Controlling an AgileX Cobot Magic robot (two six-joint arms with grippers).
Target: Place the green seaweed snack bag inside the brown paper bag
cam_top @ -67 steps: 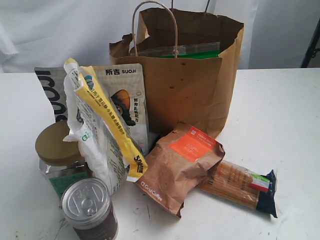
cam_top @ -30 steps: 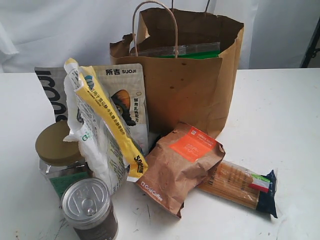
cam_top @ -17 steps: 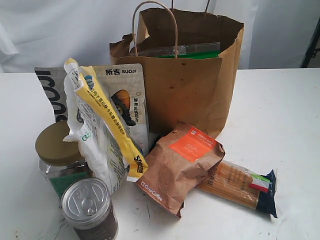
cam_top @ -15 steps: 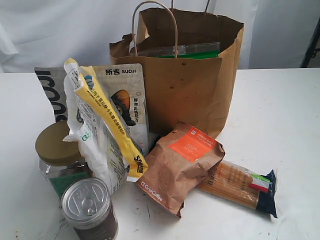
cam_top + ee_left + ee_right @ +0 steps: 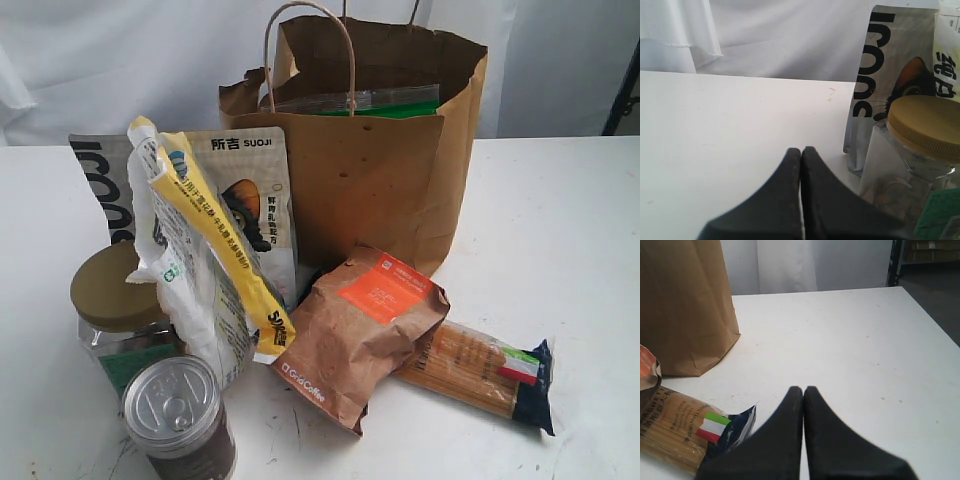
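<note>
The brown paper bag (image 5: 370, 190) is matt, creased kraft paper. The green seaweed snack bag (image 5: 385, 108) is glossy plastic, and the can lid (image 5: 172, 396) is shiny metal.

bright, diffuse light is flooding the table (image 5: 570, 220), throwing faint shadows. the exterior view is looking slightly soft.

Bare table (image 5: 570, 220) right of brown paper bag (image 5: 370, 190), can and jar (image 5: 115, 300) crowding front-left
</note>
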